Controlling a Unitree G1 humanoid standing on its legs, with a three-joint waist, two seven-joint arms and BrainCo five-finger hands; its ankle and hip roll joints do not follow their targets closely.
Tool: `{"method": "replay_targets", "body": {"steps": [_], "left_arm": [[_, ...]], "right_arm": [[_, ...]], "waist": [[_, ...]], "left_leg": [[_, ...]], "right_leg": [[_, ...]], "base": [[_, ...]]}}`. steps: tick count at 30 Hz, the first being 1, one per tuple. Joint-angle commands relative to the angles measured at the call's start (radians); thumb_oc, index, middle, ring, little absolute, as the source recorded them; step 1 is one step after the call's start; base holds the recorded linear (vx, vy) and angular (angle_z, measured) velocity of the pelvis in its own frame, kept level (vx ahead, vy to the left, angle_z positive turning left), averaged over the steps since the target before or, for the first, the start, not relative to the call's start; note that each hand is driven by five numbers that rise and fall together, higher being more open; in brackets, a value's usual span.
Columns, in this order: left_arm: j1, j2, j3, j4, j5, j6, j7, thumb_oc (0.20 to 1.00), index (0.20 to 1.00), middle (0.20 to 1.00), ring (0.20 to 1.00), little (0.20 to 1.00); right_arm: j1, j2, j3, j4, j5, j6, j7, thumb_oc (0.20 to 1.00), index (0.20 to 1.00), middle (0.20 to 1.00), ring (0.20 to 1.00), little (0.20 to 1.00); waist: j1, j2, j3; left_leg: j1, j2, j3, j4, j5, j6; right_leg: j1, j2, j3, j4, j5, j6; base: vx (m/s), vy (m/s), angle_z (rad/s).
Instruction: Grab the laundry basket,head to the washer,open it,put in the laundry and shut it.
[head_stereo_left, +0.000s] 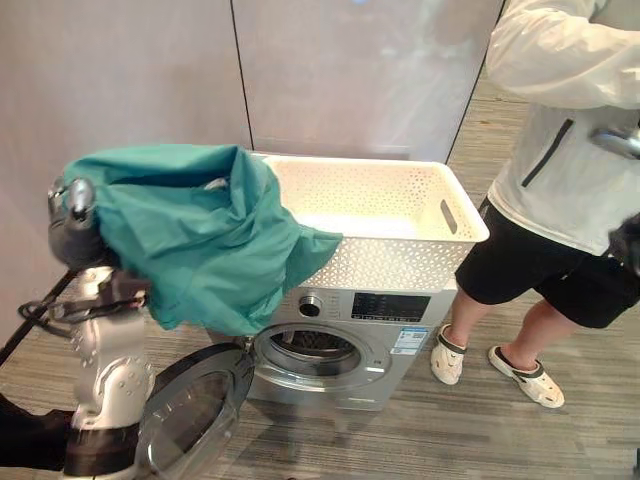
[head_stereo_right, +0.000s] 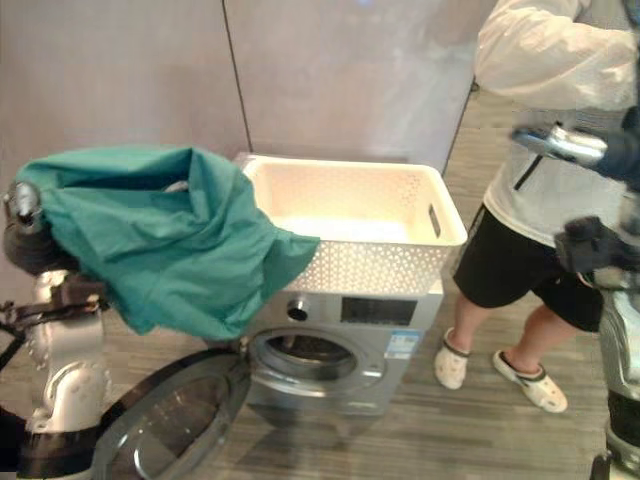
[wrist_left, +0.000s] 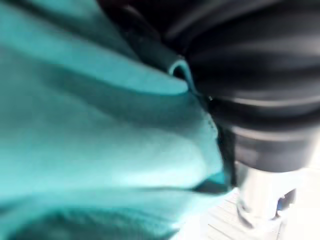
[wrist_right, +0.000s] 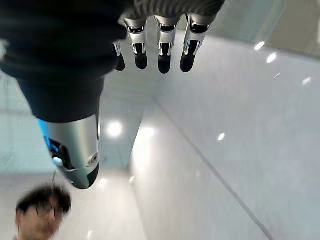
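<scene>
The left hand (head_stereo_left: 72, 225) is lifting a teal garment (head_stereo_left: 195, 235) up beside the white laundry basket (head_stereo_left: 385, 215), which is sitting on top of the washer (head_stereo_left: 345, 340). The cloth is draping over the hand and the fingers are gripping it; the left wrist view is giving cloth against the dark cover and nothing of the grasp. One tail of the garment is trailing over the near rim of the basket, to the right of the fingers, and the rest is hanging below them.

The washer door (head_stereo_left: 190, 415) is standing open, almost directly beneath the hand, with the drum opening (head_stereo_left: 305, 352) below and to the right of it. So the step in hand looks like loading the laundry.

To do it well, the hand is probably needing to draw the trailing tail clear of the basket rim first, or the basket may get tugged. Then it should be coming down and rightward past the open door, pushing the bulk deep into the drum so nothing is hanging over the lip where the door would pinch it.

The right hand (wrist_right: 160, 42) is idling raised, fingers straight and holding nothing. A person (head_stereo_left: 570, 160) is standing just right of the washer, well away from the working hand
</scene>
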Motion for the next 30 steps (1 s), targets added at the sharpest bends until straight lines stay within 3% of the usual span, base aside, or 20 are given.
{"method": "replay_targets", "body": {"steps": [1, 4, 6, 10, 16, 17, 19, 24, 30], "left_arm": [[-0.02, 0.042, 0.051, -0.096, -0.067, -0.025, -0.096, 0.2, 0.2, 0.2, 0.2, 0.2], [0.014, 0.035, 0.071, -0.161, -0.094, -0.027, -0.121, 0.2, 0.2, 0.2, 0.2, 0.2], [0.073, 0.029, 0.09, -0.216, -0.127, -0.027, -0.147, 0.2, 0.2, 0.2, 0.2, 0.2], [0.132, 0.02, 0.055, -0.237, -0.161, -0.001, -0.166, 0.2, 0.2, 0.2, 0.2, 0.2], [0.341, 0.015, -0.002, -0.261, -0.266, 0.113, -0.245, 0.2, 0.2, 0.2, 0.2, 0.2], [0.405, 0.01, -0.03, -0.256, -0.308, 0.165, -0.276, 0.2, 0.2, 0.2, 0.2, 0.2], [0.406, 0.011, -0.03, -0.256, -0.309, 0.165, -0.276, 0.2, 0.2, 0.2, 0.2, 0.2], [0.499, 0.115, -0.076, -0.238, -0.364, 0.214, -0.323, 0.2, 0.2, 0.2, 0.2, 0.2], [0.488, 0.185, -0.018, -0.245, -0.357, 0.224, -0.368, 0.2, 0.2, 0.2, 0.2, 0.2]], "right_arm": [[-0.003, 0.003, -0.029, 0.035, 0.058, -0.045, 0.041, 1.0, 1.0, 1.0, 1.0, 1.0], [0.058, 0.052, -0.055, 0.024, 0.134, -0.063, 0.08, 1.0, 1.0, 1.0, 1.0, 1.0], [0.174, 0.107, -0.027, 0.032, 0.248, -0.032, 0.194, 1.0, 1.0, 1.0, 1.0, 1.0], [0.24, 0.139, 0.019, 0.078, 0.288, -0.005, 0.224, 1.0, 1.0, 1.0, 1.0, 1.0], [0.382, 0.227, 0.131, 0.2, 0.307, 0.057, 0.287, 1.0, 1.0, 1.0, 1.0, 1.0], [0.438, 0.259, 0.167, 0.257, 0.302, 0.079, 0.316, 1.0, 1.0, 1.0, 1.0, 1.0], [0.439, 0.259, 0.167, 0.257, 0.303, 0.079, 0.317, 1.0, 1.0, 1.0, 1.0, 1.0], [0.51, 0.252, 0.264, 0.52, 0.163, 0.103, 0.309, 1.0, 1.0, 1.0, 1.0, 1.0], [0.56, 0.176, 0.32, 0.531, 0.058, 0.126, 0.362, 1.0, 1.0, 1.0, 1.0, 1.0]], "waist": [[0.02, -0.015, -0.071], [0.019, -0.016, -0.068], [0.022, -0.016, -0.056], [0.026, -0.014, -0.039], [0.036, -0.003, 0.016], [0.039, -0.001, 0.034], [0.039, -0.001, 0.033], [0.059, 0.005, 0.064], [0.067, 0.008, 0.059]], "left_leg": [[0.033, 0.024, -0.033, 0.005, -0.077, -0.036], [0.034, 0.021, -0.033, 0.005, -0.08, -0.032], [0.036, 0.018, -0.033, 0.005, -0.082, -0.028], [0.038, 0.016, -0.037, 0.005, -0.083, -0.026], [0.05, 0.02, -0.051, 0.007, -0.088, -0.022], [0.048, 0.022, -0.057, 0.008, -0.082, -0.024], [0.048, 0.022, -0.058, 0.008, -0.082, -0.024], [0.028, 0.029, -0.081, 0.013, -0.062, -0.035], [0.023, 0.033, -0.095, 0.01, -0.054, -0.046]], "right_leg": [[-0.086, -0.048, 0.013, 0.035, 0.075, 0.045], [-0.087, -0.049, 0.015, 0.034, 0.075, 0.045], [-0.088, -0.053, 0.016, 0.035, 0.075, 0.045], [-0.089, -0.055, 0.013, 0.043, 0.072, 0.044], [-0.089, -0.05, 0.003, 0.077, 0.048, 0.037], [-0.088, -0.048, -0.007, 0.076, 0.045, 0.036], [-0.088, -0.048, -0.008, 0.076, 0.045, 0.036], [-0.085, -0.041, -0.044, 0.065, 0.044, 0.033], [-0.077, -0.038, -0.06, 0.057, 0.041, 0.034]], "base": [[0.0, 0.0, 0.0], [0.0, 0.0, 0.0], [0.0, 0.0, 0.0], [0.0, 0.0, 0.0], [-0.02, -0.006, 0.02], [-0.04, -0.022, 0.07], [-0.03, -0.018, 0.11], [-0.03, -0.044, 0.22], [0.0, -0.027, 0.04]]}}
